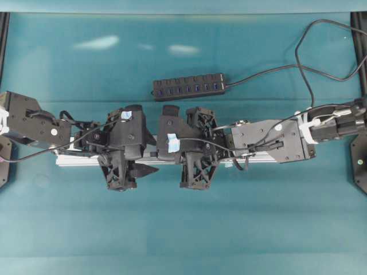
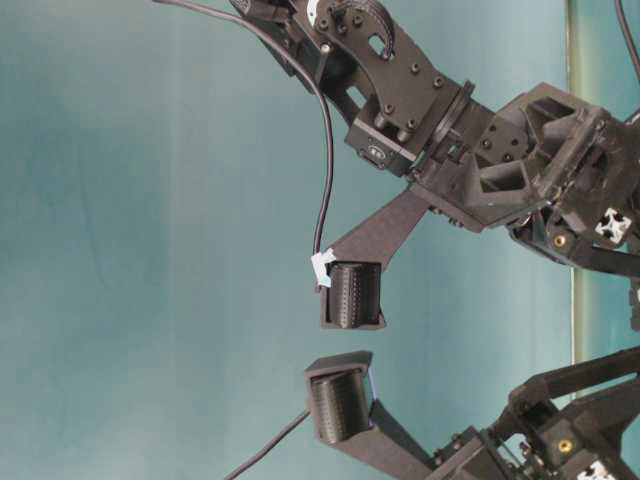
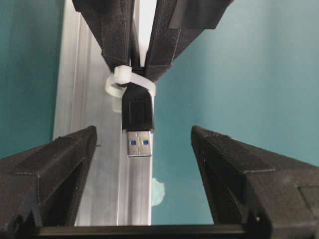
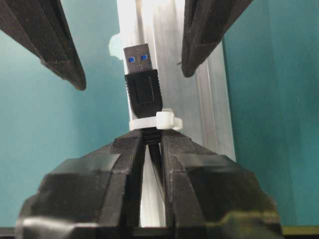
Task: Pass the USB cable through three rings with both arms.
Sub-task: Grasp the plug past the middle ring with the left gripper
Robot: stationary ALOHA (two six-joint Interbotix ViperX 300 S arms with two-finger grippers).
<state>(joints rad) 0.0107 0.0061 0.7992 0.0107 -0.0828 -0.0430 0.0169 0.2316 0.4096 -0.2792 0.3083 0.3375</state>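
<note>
My right gripper [image 4: 152,144] pinches the limp, light USB cable [image 4: 144,94] just behind a white ring [image 4: 167,120], so my spread left gripper [image 3: 142,149] should take its stiff plug.

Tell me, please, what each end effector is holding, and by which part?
The right end effector pinches the USB cable just behind its plug, at a white ring. The left end effector holds nothing.

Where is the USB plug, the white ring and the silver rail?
USB plug [image 3: 138,130], left wrist view, on its black body.
white ring [image 3: 121,78], left wrist view, on its clasp.
silver rail [image 3: 79,89], left wrist view, on bare metal.
</note>
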